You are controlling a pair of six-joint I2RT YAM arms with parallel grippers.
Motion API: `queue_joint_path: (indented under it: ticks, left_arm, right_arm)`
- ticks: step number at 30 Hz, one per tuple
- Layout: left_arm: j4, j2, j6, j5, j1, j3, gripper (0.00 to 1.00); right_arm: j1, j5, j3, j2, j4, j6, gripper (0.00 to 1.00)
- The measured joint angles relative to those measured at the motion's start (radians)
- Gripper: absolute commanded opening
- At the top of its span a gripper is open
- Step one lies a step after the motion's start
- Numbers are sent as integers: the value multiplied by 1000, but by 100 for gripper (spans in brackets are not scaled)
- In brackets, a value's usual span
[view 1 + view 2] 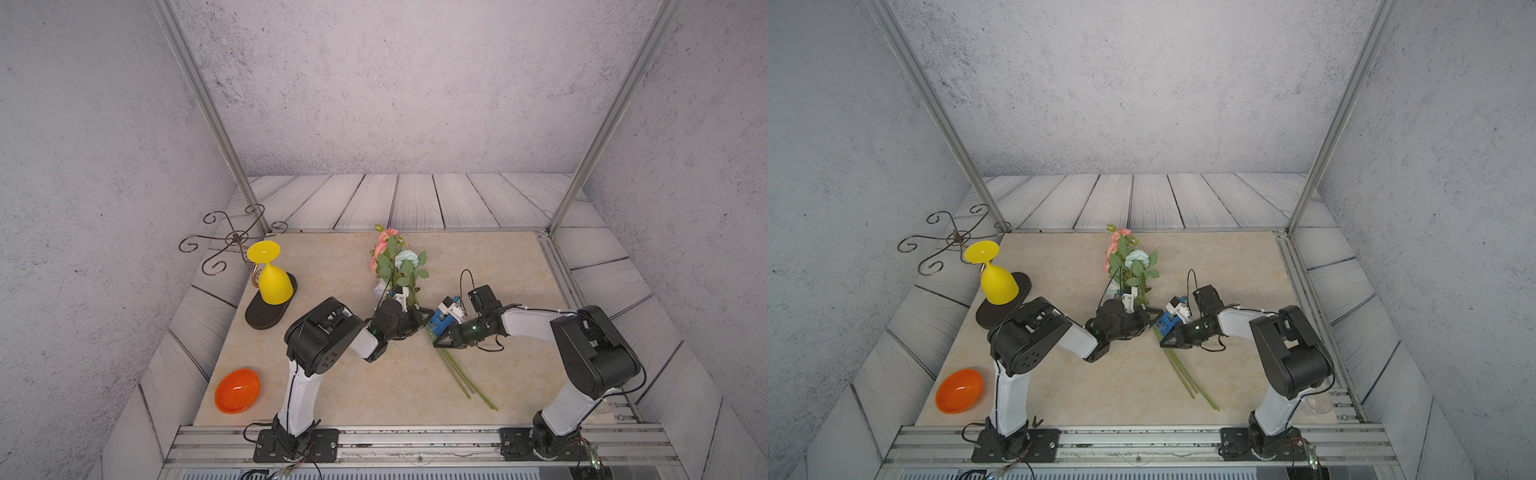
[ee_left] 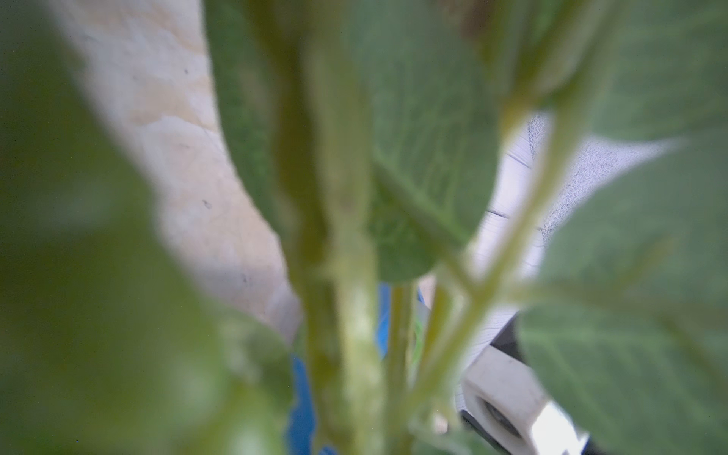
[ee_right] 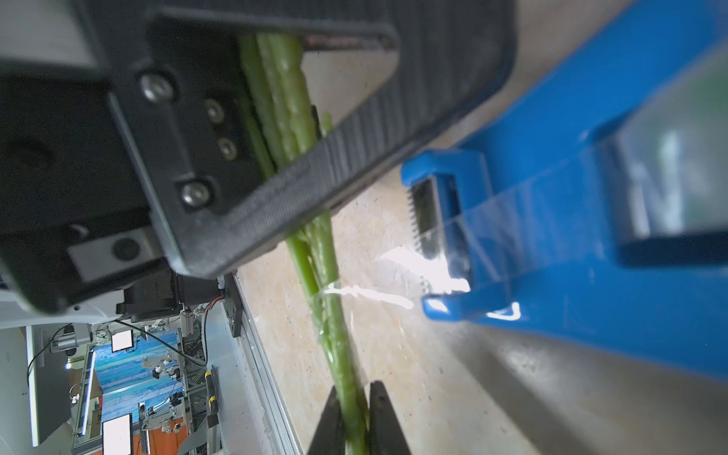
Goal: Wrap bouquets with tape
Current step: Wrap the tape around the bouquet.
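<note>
Beige table (image 1: 374, 395): bouquet (image 1: 399, 262) mid-table, blooms at the far end, stems running near and rightward. Blue tape dispenser (image 1: 439, 323) stands just right of the stems. Left gripper (image 1: 420, 314) is clamped on the stems below the leaves, right gripper (image 3: 350, 417) pinches them narrowly nearer along, and a clear tape strip (image 3: 374, 293) spans cutter to stems.
</note>
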Motion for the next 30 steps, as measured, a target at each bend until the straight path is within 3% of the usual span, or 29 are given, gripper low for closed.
queue_joint_path:
  ticks: [17,26,30]
  left_arm:
    - [123,54,18,-5,1,-17,0]
    - [175,58,26,0,20,-34,0]
    - [202,60,27,11,20,-34,0]
  right_arm:
    - [2,56,18,12,-53,1,19]
    - [-8,82,6,-18,-63,8,32]
    - [-11,103,-16,-41,-50,40,43]
